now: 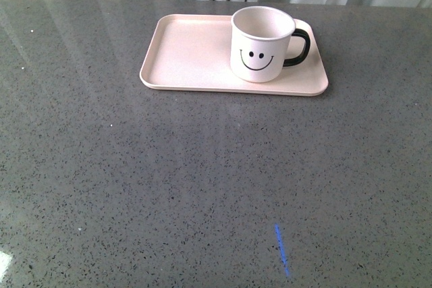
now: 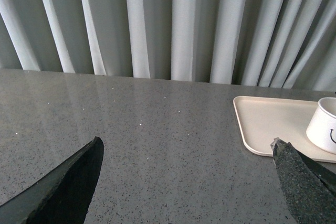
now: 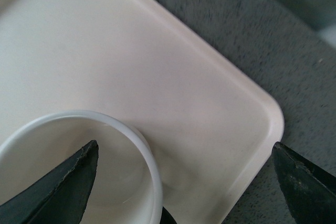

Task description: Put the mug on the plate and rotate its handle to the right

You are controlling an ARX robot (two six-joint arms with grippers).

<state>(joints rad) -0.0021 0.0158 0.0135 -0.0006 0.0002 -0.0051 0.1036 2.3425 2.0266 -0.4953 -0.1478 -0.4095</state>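
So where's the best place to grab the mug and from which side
Probably the mug's rim wall beside the handle, coming straight down from above. It stands upright with its mouth open on the plate, and the right gripper hangs open over that rim already.

Legible text, labels, numbers — none. Sole printed mark: a black smiley face on the mug (image 1: 262, 44) — wordless.

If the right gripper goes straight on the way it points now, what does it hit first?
Likely the plate: the open right gripper looks down on bare plate beside the mug. One finger hangs over the mug's mouth and may catch its rim first; depth is unclear.
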